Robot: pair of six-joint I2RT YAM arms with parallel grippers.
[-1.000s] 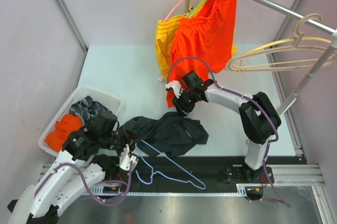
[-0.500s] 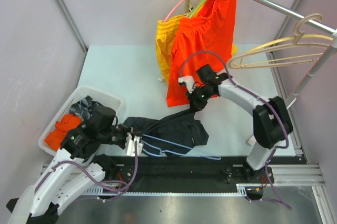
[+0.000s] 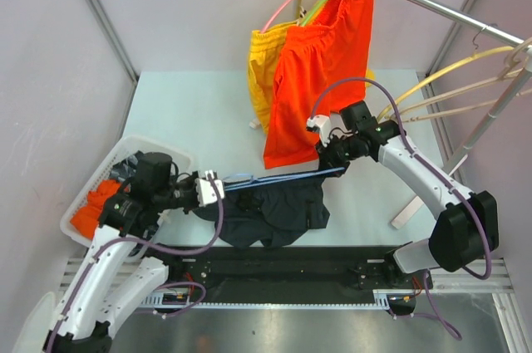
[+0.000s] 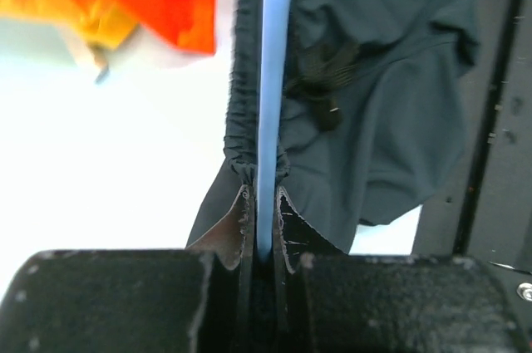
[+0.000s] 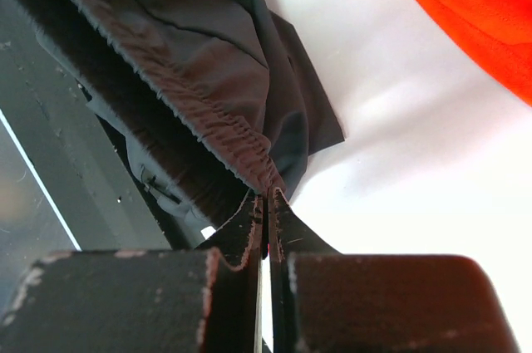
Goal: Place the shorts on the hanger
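Two grips: left tool (image 4: pixel 263 203) on hanger (image 4: pixel 273 79), right tool (image 5: pixel 266 202) on shorts' (image 5: pixel 191 29) waistband (image 5: pixel 220 129).

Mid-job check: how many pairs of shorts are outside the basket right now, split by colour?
orange shorts: 1
yellow shorts: 1
dark navy shorts: 1
Total: 3
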